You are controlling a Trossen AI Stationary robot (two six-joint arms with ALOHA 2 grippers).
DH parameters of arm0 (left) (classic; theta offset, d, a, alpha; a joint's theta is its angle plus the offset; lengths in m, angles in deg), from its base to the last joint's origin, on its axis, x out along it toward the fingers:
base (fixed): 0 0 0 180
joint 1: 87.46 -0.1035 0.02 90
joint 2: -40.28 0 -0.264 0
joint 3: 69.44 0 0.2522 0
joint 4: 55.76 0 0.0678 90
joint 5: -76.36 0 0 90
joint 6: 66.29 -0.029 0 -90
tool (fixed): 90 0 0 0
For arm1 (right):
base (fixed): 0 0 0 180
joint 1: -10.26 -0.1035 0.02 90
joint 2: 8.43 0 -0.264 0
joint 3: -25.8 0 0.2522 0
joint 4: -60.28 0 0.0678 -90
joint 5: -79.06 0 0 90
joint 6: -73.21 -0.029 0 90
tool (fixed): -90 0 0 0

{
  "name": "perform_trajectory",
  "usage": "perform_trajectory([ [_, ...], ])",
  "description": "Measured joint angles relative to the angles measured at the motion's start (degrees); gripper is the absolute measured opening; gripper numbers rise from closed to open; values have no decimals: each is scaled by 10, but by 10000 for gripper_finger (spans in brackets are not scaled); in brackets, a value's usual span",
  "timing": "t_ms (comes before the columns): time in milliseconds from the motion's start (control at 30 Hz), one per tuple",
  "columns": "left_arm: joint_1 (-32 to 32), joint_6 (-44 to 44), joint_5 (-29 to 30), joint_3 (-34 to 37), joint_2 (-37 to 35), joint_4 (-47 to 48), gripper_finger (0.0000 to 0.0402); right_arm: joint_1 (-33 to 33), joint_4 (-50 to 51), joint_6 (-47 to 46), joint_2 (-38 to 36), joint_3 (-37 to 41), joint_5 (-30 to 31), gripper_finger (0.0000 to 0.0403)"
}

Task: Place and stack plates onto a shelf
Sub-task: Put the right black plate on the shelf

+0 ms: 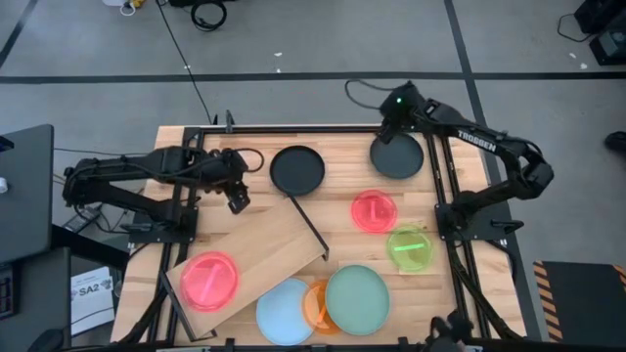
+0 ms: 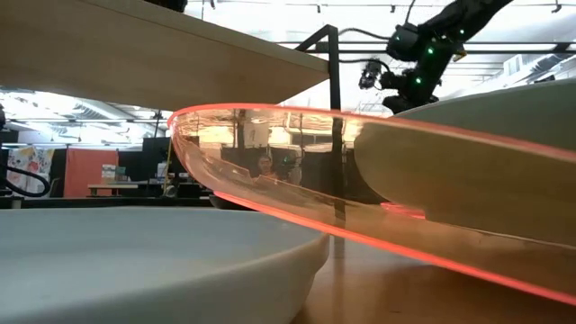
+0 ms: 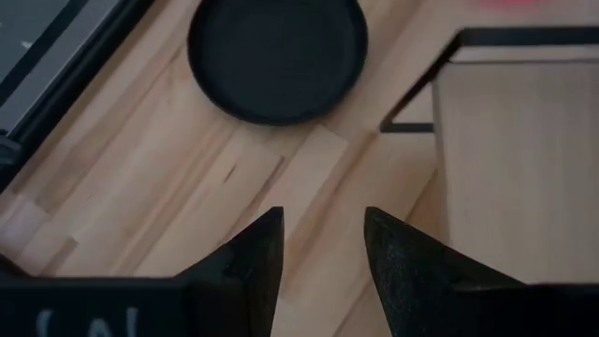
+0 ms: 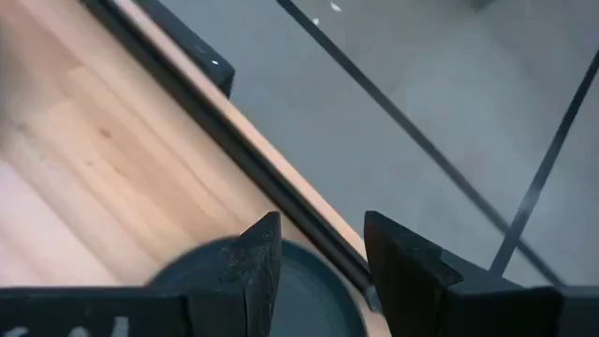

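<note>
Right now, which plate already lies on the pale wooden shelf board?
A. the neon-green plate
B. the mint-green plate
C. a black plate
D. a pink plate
D: in the high view a pink plate rests on the shelf, while the other plates lie on the slatted table.

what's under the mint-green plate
An orange plate pokes out from under the mint-green plate, also overlapping the light-blue plate. Most of the orange one is covered, so anything beneath the stack is hidden.
</note>
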Motion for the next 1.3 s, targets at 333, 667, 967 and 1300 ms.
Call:
perform_trajectory([
  [333, -25, 0, -2, 0, 0, -2, 157, 137, 17, -1, 0, 0, -113, 162],
  [667, -25, -1, -3, 0, 0, -2, 157, 193, 82, 0, 0, 0, -136, 162],
  [967, -25, -1, -3, 0, 0, -2, 157, 196, 78, 1, 0, 0, -140, 162],
  [1300, -25, 0, -3, 0, 0, -2, 157, 195, 75, 42, 62, 0, -122, 162],
])
